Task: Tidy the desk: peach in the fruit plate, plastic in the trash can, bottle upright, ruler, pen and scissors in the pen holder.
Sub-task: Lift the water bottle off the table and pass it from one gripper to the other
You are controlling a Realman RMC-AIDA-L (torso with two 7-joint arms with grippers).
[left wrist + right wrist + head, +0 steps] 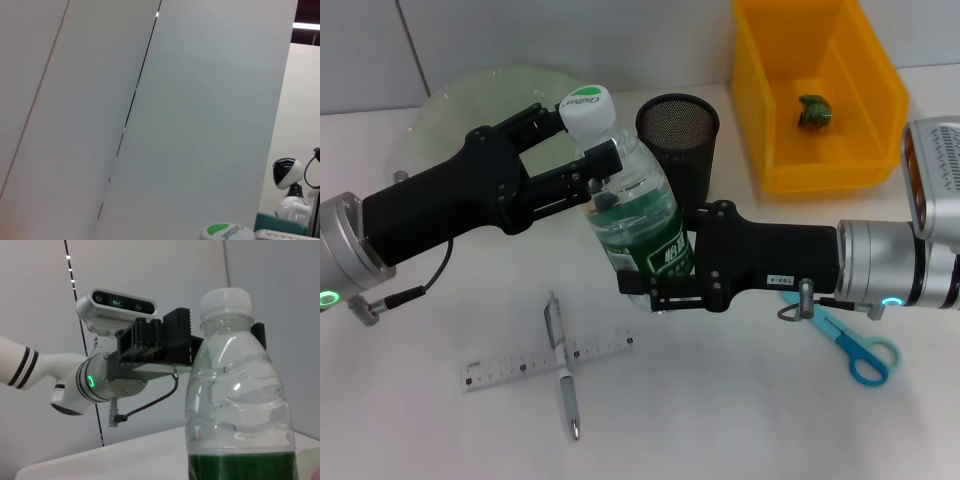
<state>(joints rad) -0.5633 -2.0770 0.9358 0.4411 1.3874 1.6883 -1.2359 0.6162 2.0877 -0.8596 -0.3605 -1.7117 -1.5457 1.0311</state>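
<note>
Head view: both grippers, left [588, 150] and right [638, 283], clamped on bottle [635, 215], pen holder [678, 135] just behind.

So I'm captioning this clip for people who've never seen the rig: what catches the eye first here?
The clear bottle with its green label, upright mid-desk, with the left gripper at its neck and the right gripper around its base. Next, the bright yellow bin at the far right with a green scrap inside. Nearer the front, a pen lies across a ruler, and blue scissors lie under the right arm.
</note>
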